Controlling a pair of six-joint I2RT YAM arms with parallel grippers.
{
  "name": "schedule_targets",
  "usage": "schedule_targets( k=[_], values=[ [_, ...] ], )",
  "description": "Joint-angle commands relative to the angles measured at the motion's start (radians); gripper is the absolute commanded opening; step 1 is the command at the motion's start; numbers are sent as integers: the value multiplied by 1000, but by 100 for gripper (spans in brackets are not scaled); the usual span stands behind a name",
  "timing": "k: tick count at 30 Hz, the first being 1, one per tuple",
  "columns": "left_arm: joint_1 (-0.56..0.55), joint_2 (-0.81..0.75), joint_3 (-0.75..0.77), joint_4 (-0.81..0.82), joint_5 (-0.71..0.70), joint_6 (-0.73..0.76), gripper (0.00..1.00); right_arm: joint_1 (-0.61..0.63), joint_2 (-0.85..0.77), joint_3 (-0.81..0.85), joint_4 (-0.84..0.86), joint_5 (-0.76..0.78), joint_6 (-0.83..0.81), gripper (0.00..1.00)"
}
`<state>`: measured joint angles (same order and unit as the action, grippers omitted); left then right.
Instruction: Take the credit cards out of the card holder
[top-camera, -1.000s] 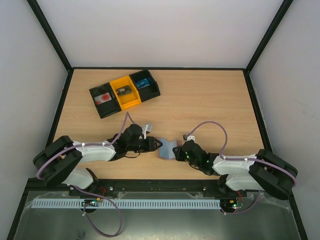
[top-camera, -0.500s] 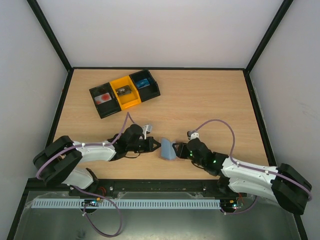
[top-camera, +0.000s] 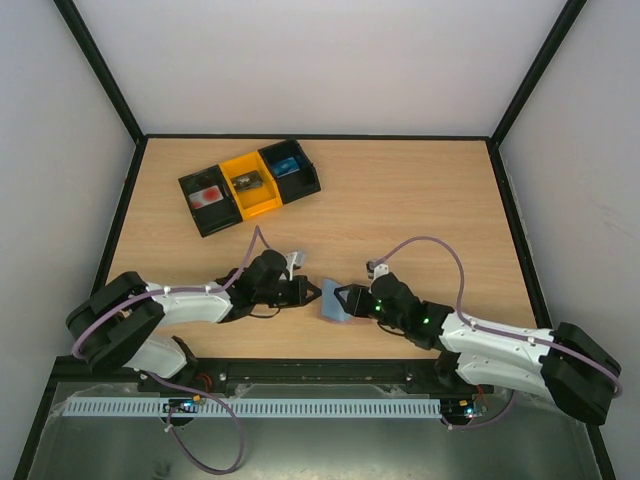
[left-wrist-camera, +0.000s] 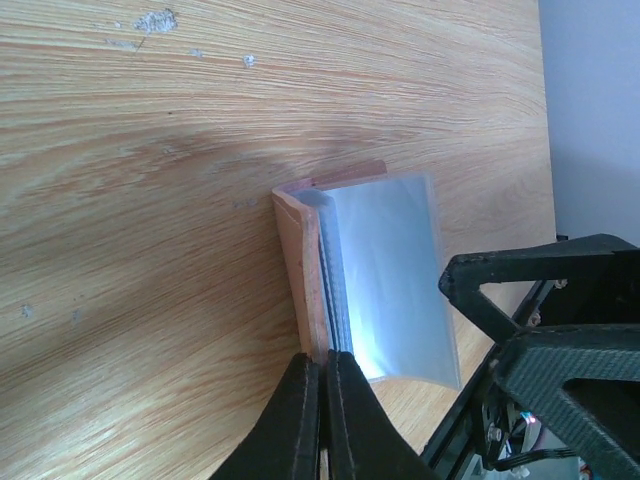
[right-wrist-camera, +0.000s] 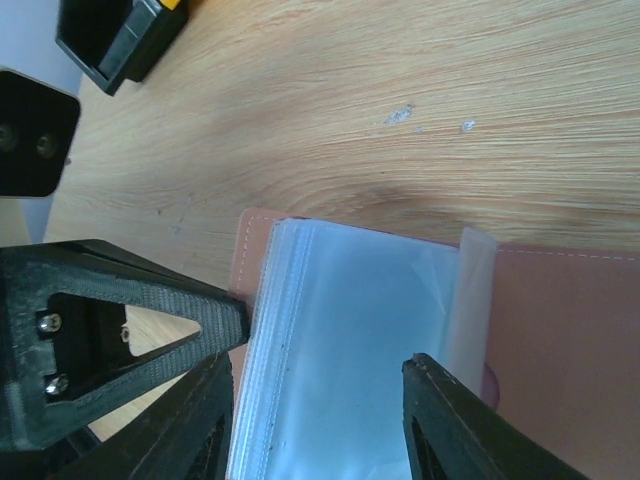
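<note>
1. Near the table's (top-camera: 420, 200) front edge, at mid-width: left end effector (left-wrist-camera: 322, 378) pinched together on the brown cover edge of the card holder (left-wrist-camera: 385, 270), opened, clear sleeves fanned out beside that cover.
2. Opposite, right end effector (right-wrist-camera: 320, 400) with jaws apart, one finger on each side of the sleeve stack; contact with the sleeves not clear.
3. Hardly any room between the two end effectors; bare wood beyond them and off to the right.
4. Toward the far left: row of black and yellow bins (top-camera: 250, 185), well apart from the holder.
5. From above only: both arms angled inward, purple cables (top-camera: 430, 245) looping over them. From the wrists only: stitching on the cover, pale scuff marks (right-wrist-camera: 400, 115) on the wood.
</note>
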<state>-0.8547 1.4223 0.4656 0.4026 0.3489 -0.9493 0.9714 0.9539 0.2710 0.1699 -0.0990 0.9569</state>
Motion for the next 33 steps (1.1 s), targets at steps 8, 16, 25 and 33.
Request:
schedule_targets(
  k=[8,16,25,33],
  values=[
    [-16,-7,17,-7,2,11,3,9,164,62,66,0,-41,52],
    [-17,-10,23,-19,0,13,3,11,276,59,97,-25,-46,59],
    [-17,-21,18,-35,-10,20,3,10,297,59,43,44,-62,52],
    [-18,-32,6,-36,-21,17,3,11,204,56,-127,184,-64,47]
  ],
)
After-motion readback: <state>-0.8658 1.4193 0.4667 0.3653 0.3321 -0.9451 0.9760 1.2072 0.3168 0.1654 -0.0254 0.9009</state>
